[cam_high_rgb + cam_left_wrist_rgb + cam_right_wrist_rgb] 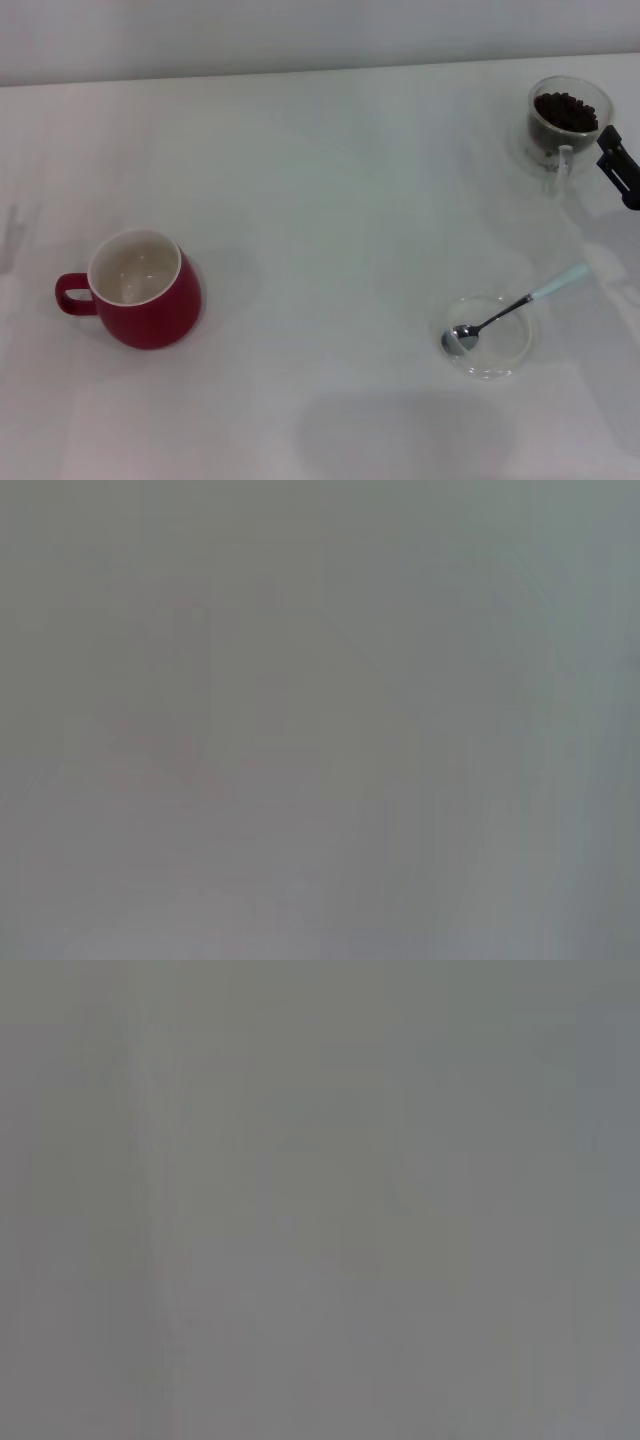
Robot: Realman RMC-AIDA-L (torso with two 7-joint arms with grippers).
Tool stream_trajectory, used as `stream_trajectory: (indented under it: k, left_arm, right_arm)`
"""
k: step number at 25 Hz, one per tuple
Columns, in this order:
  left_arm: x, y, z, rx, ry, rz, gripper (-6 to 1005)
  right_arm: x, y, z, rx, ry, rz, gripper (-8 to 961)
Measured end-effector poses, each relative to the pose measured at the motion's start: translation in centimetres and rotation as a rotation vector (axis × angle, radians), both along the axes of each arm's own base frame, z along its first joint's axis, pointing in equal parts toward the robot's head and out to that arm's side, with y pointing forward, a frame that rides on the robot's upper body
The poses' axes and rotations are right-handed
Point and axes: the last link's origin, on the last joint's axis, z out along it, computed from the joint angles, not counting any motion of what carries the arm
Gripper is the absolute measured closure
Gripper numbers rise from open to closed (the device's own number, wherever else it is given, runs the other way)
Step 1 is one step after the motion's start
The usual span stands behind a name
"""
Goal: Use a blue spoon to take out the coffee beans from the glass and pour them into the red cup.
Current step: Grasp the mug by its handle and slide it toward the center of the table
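on the white table (330,180), the red cup (140,290) sits far on my left and the glass (568,125) of coffee beans (566,111) far right. nearer me on the right, the blue spoon (515,305) lies bowl-down in a clear dish (505,360), its handle slanting up toward the right gripper (620,167), the closer arm; i can't tell whether that gripper is parted or clenched.

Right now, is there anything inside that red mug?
Empty. The head view looks into the upright red cup and shows only its bare white inside; the coffee beans sit in the glass.
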Motion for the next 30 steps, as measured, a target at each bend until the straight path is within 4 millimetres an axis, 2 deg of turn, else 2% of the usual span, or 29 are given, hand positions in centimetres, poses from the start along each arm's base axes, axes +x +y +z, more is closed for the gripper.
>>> stream_trajectory:
  k: [7,12,18,24,30]
  left_arm:
    - [-1.3,-1.8,1.5,0.010,0.035,-0.014,165]
    - [-1.7,-3.4,1.6,0.001,0.042,-0.037,167]
    - [-2.6,-6.5,1.9,-0.074,0.023,-0.070,170]
    - [-3.2,-9.1,1.2,-0.154,0.028,-0.077,173]
    - [-2.9,-9.6,-0.7,-0.280,0.047,-0.094,175]
  right_arm:
    - [0.1,0.1,0.0,-0.002,-0.001,-0.007,79]
    - [0.1,0.3,-0.2,-0.012,0.000,-0.019,80]
    - [0.3,1.0,-0.5,-0.037,-0.008,-0.043,80]
    - [0.2,2.2,-0.9,-0.067,-0.022,-0.062,80]
    - [0.1,3.4,-1.4,-0.100,-0.035,-0.085,80]
